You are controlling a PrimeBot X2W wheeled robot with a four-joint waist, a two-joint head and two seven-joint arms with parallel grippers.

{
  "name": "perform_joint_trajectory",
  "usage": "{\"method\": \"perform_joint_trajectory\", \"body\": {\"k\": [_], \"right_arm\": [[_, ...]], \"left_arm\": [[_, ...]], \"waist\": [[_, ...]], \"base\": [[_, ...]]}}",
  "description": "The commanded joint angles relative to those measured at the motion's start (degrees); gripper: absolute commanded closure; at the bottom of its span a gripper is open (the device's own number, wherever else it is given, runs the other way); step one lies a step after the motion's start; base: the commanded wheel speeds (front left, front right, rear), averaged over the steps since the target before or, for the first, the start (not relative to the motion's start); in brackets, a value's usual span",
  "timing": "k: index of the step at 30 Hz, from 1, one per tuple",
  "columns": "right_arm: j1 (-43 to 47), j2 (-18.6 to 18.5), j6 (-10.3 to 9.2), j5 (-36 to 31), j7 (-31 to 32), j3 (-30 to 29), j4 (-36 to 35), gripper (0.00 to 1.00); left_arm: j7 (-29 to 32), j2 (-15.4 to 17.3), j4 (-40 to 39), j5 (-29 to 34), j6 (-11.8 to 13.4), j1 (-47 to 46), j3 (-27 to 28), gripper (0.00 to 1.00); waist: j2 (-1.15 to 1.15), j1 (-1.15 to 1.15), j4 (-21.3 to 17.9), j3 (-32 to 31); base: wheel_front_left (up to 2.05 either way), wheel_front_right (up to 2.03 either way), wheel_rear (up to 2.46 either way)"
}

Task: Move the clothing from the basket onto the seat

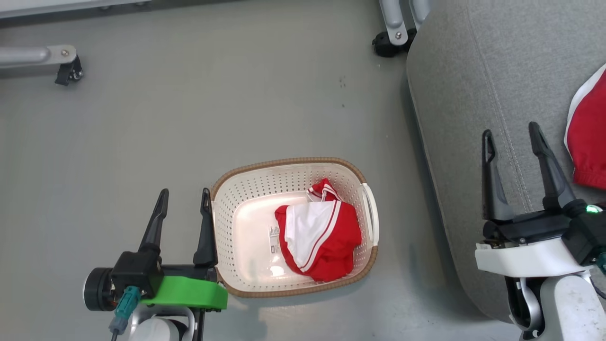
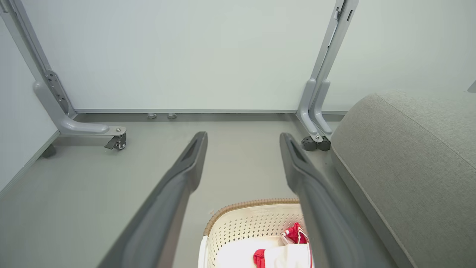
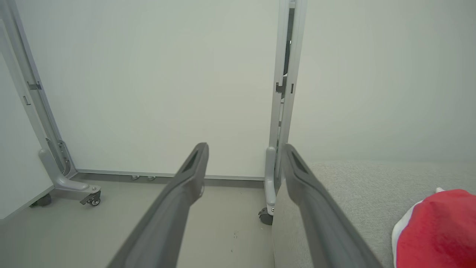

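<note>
- The left gripper [image 1: 184, 192] has its fingers parted and holds nothing. It hangs just beside the left rim of the basket [image 1: 284, 162].
- The right gripper [image 1: 511, 131] is likewise spread and empty, over the left part of the seat [image 1: 473, 71].
- The basket sits on the grey floor [image 1: 142, 132] between the two grippers. One red-and-white garment [image 1: 326, 241] lies crumpled in its right half (a paper label [image 1: 273, 239] shows on the bare bottom beside it).
- The seat stands to the right of the basket, near but apart.
- A second red garment [image 1: 589, 142] lies on the seat, cut off by the right edge.
- Farthest off, wheeled metal legs [image 1: 395, 33] stand by the seat's far corner.
</note>
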Motion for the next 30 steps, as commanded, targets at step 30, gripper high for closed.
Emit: {"method": "perform_joint_trajectory", "body": {"k": [30], "right_arm": [[-11.0,-2.1,-0.06,0.4,0.0,-5.2,-5.7,0.00]], "left_arm": [[0.0,0.0,7.7,1.8,-6.0,-15.8,-6.5,0.00]], "waist": [[0.00,0.01,2.5,19.7]], "base": [[0.00,0.00,0.00]]}}
